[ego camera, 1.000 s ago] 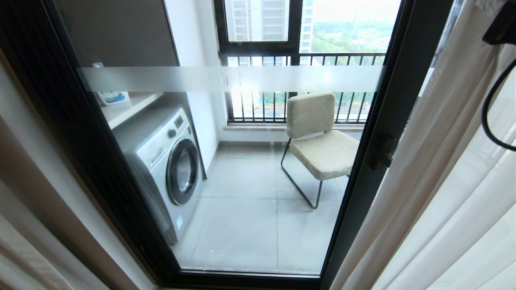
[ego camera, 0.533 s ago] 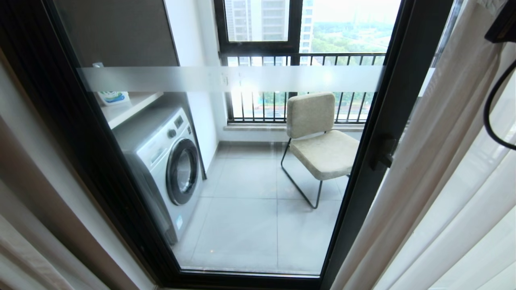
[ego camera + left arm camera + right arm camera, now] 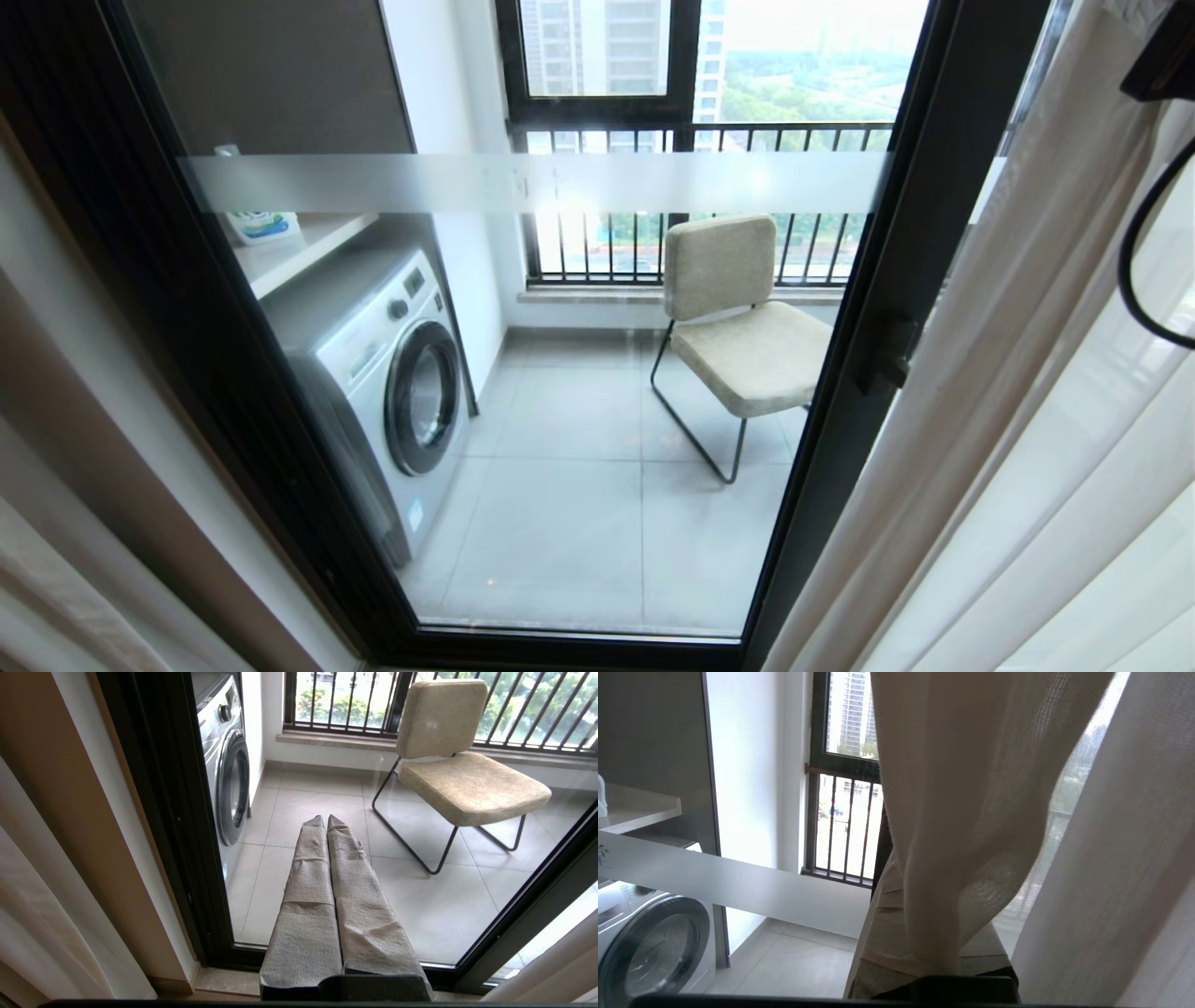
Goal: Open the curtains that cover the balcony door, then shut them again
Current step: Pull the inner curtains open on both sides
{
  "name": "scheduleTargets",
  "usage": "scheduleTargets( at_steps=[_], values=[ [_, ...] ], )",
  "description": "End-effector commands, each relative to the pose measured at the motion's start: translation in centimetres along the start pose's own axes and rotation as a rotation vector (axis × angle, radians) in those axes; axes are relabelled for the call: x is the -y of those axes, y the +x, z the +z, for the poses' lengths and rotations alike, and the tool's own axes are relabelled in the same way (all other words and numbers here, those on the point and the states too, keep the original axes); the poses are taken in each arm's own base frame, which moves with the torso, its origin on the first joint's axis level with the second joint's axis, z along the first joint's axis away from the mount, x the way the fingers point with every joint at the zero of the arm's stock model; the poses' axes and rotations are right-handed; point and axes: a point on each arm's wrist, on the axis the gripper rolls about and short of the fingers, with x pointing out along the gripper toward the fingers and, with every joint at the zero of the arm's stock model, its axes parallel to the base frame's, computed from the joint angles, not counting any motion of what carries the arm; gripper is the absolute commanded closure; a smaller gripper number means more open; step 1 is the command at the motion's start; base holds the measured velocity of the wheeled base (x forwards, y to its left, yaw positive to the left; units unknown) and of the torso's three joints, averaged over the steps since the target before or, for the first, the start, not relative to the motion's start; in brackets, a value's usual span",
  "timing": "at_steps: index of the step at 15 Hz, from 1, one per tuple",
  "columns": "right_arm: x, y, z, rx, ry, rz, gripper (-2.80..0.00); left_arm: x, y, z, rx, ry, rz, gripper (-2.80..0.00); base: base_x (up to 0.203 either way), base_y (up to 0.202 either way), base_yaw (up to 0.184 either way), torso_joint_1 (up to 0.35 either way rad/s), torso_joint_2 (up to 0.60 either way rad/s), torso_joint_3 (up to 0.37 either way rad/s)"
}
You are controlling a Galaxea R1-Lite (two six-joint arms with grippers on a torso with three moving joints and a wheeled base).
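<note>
Looking ahead, you saw the beige woven curtains (image 3: 990, 392) bunched right of the black-framed glass balcony door (image 3: 896, 308); your right gripper (image 3: 920, 933) was clenched on a fold, left gripper (image 3: 326, 823) clenched empty.

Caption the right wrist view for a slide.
Right gripper shut on beige curtain, balcony door glass uncovered beside it.

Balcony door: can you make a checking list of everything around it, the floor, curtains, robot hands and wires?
Surface: grey tiled floor behind the glass.
Job's things: door uncovered; curtains bunched at right.
Clutter: washer, chair, bottle on shelf.
Grippers: left gripper shut, empty, before the glass; right gripper shut, curtain fold draped over it.
Cables: black cable at right edge.
Surroundings: railing, towers outside.
</note>
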Motion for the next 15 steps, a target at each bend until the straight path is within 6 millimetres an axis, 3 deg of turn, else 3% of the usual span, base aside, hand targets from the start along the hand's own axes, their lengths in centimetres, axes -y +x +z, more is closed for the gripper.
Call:
scheduleTargets(
  at_steps=[1, 15],
  values=[
    [0.00, 0.05, -0.15, -0.003, -0.001, 0.001, 0.00, 0.00, 0.00, 0.00, 0.001, -0.001, 0.000, 0.00, 0.000, 0.000, 0.000, 0.000, 0.00, 0.000],
    [-0.06, 0.05, -0.92, -0.027, 0.003, 0.002, 0.00, 0.00, 0.00, 0.02, 0.002, -0.003, 0.000, 0.00, 0.000, 0.000, 0.000, 0.000, 0.00, 0.000]
  ],
)
